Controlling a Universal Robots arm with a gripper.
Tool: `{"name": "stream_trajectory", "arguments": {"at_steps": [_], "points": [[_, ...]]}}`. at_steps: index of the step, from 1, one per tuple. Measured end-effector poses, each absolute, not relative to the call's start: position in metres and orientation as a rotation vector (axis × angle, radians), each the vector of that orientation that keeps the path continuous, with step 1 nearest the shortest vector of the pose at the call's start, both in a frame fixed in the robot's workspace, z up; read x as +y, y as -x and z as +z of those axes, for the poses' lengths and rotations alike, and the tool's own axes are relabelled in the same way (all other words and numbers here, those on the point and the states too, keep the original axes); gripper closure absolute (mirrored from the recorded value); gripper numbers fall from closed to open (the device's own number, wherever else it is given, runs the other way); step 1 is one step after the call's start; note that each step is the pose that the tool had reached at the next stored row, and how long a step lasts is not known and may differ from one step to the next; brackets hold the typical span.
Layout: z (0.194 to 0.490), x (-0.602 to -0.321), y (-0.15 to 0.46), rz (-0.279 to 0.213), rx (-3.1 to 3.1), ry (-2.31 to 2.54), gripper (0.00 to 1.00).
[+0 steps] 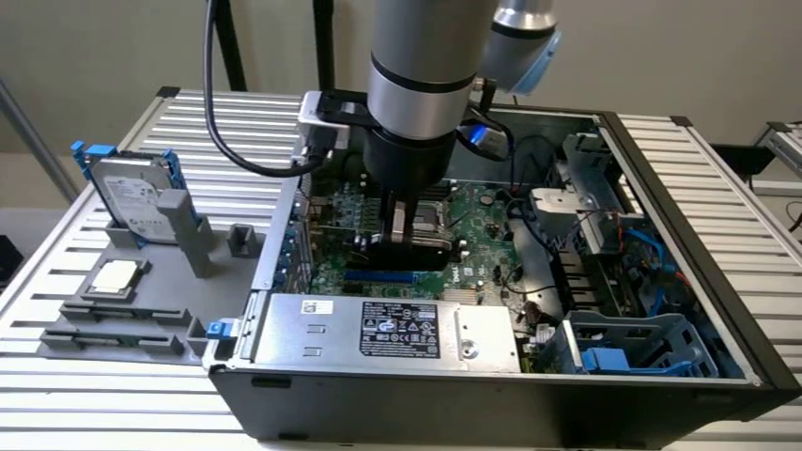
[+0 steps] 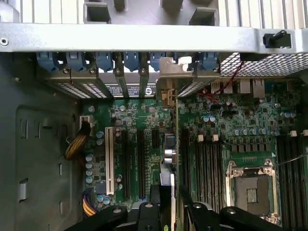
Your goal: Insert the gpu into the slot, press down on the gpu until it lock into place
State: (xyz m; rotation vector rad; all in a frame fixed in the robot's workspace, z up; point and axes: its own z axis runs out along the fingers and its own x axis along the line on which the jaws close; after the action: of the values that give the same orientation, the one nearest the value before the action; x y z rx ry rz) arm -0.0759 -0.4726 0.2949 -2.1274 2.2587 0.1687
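The gripper (image 2: 169, 201) has its 2 fingers (image 2: 155, 206) clamped on the gpu (image 2: 170, 155), 1 on each flat face, holding the card on edge over the green motherboard (image 2: 226, 125). The card's long axis runs straight from the fingers to the case's rear wall, where its silver bracket (image 2: 167, 89) meets the row of blue clips (image 2: 103, 60). The blue slot (image 1: 379, 278) lies parallel to the card, just beside its lower edge. Whether the card's edge sits in it cannot be told.

On 1 side of the card stand 2 black expansion slots (image 2: 126, 163) and a white one (image 2: 109, 159). On the other side are the memory slots (image 2: 207, 163) and the open processor socket (image 2: 250, 187). The silver power-supply box (image 1: 389, 329) crowds the slot from the near side.

The open case (image 1: 501, 404) lies on a table of ribbed aluminium slats (image 1: 75, 413). At the exterior view's left, a grey fixture (image 1: 150, 319) holds a hard drive (image 1: 131, 197) upright and a processor chip (image 1: 115, 275) flat. A black cable (image 1: 232, 132) hangs beside the arm, and a plain beige wall (image 1: 100, 47) stands behind.
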Motion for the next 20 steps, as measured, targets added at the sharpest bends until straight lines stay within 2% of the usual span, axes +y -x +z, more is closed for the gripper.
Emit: {"name": "stream_trajectory", "arguments": {"at_steps": [20], "points": [[0.275,-0.466,0.078,0.169,2.258,2.127,0.74]]}}
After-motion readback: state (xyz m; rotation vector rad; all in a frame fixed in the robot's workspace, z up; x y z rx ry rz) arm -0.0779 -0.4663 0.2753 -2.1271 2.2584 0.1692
